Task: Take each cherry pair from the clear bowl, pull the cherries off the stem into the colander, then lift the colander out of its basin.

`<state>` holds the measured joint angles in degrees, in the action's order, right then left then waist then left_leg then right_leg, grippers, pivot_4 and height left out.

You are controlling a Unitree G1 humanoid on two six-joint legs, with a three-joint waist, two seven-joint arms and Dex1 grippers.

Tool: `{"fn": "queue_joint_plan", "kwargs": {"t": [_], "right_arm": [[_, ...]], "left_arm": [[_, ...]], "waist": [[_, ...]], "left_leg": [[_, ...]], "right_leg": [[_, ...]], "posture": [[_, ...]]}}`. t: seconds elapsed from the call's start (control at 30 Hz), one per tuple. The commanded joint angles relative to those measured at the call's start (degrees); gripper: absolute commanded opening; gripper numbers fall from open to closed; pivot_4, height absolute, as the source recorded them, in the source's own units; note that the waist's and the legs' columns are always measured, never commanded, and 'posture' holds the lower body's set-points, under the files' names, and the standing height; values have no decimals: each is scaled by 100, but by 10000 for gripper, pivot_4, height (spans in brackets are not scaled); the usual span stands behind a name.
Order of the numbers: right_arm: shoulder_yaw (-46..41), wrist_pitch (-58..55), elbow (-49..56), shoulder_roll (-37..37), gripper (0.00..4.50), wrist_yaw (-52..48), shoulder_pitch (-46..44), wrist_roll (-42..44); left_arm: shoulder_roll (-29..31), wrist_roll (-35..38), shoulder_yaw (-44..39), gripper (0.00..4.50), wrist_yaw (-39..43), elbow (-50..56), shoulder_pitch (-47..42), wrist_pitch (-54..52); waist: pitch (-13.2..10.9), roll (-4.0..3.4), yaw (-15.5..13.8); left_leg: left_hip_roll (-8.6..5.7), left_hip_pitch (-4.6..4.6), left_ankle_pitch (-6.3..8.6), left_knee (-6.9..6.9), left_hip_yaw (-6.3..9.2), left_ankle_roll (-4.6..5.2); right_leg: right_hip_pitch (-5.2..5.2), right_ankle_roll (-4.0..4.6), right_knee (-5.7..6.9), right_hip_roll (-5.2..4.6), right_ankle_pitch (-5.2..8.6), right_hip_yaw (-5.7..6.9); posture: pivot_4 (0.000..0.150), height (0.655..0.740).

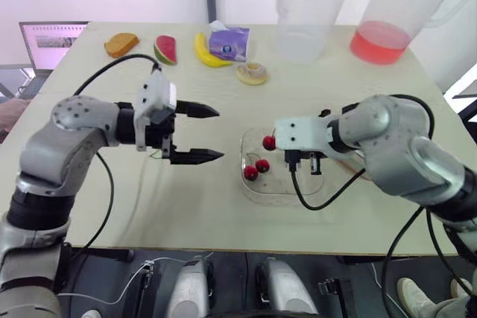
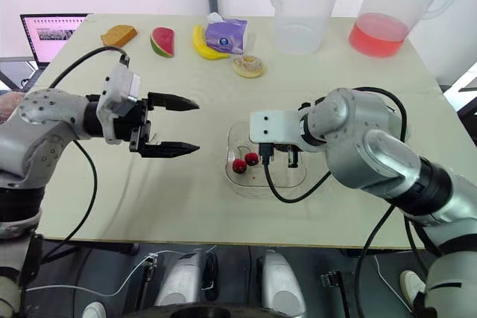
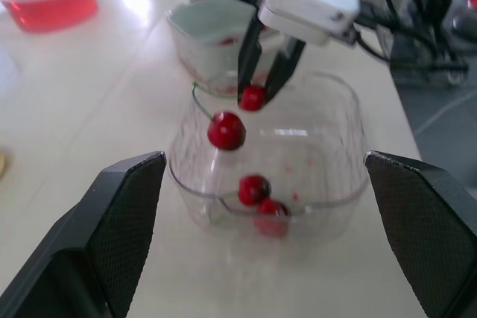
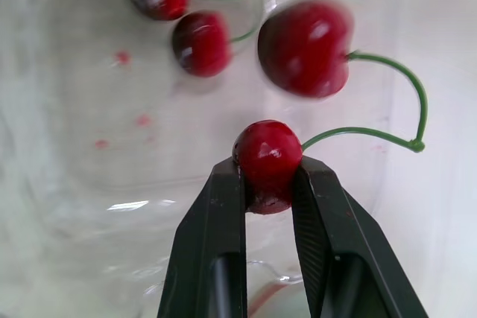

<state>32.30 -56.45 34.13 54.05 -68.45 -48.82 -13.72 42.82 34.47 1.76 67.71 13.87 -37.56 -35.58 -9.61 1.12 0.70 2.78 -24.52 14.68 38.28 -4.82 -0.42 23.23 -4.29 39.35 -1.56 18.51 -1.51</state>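
I noted the right end effector (image 4: 268, 170) clamped on one cherry (image 4: 267, 156) of a stemmed pair. Its twin (image 4: 304, 48) hung from the shared stem, and both were above the clear bowl (image 3: 339, 176) on the table (image 1: 186, 206). A second cherry pair (image 1: 250, 173) lay on the bowl's floor, and the left end effector (image 1: 220, 134) hovered left of the bowl with its fingers spread apart.

Right of the clear bowl (image 3: 356, 132), the right gripper (image 3: 254, 97) half covers a pale basin (image 3: 195, 39); what sits inside cannot be made out. The dangling cherry (image 4: 304, 48) beside the pinched cherry (image 4: 268, 158) is blurred. The far clear pitcher (image 1: 305, 13) and red-drink pitcher (image 1: 395, 13) lose their tops.
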Motion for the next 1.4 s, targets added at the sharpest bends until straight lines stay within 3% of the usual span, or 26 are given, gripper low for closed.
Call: {"fn": "queue_joint_plan", "kwargs": {"t": [0.03,0.23,0.5,0.73,0.97,1.4], "right_arm": [[-735,1341,352,283,4365,532,510,-31],[-1402,3236,314,551,4365,1406,1714,-338],[-1438,4506,46,473,4365,1717,1824,-1003],[-1508,4967,-260,338,4365,1689,1775,-1495],[-1592,5030,-300,202,4365,1500,1868,-1546],[-1671,5134,-266,22,4365,1284,1946,-1641]], "left_arm": [[-195,115,9,45000,-139,-168,-332,-160],[-800,-245,446,45000,-191,-878,-916,6],[-1701,-596,873,45000,-586,-1756,-1611,-293],[-2170,-650,841,45000,-1327,-1736,-1918,-1122],[-2297,-385,731,45000,-1955,-1598,-2190,-2687],[-2621,-167,514,45000,-2340,-1823,-2407,-3266]], "waist": [[0,0,2],[0,0,2],[0,0,-4],[0,0,4],[0,0,6],[0,0,-1]], "left_leg": [[-2,0,0,-1,0,0],[-2,1,-3,1,0,-5],[-1,3,-19,2,2,-32],[-1,3,-27,1,1,-45],[-1,4,-29,1,2,-49],[-2,5,-32,1,4,-53]], "right_leg": [[0,-1,-1,1,0,0],[-4,-1,-1,3,0,-1],[-5,-1,0,11,0,-4],[-4,-2,2,10,0,-8],[-4,-2,3,10,0,-8],[-6,-2,4,8,0,-6]], "posture": [[1500,7400],[1500,7400],[1500,7400],[1500,7400],[1500,7400],[1500,7400]]}}
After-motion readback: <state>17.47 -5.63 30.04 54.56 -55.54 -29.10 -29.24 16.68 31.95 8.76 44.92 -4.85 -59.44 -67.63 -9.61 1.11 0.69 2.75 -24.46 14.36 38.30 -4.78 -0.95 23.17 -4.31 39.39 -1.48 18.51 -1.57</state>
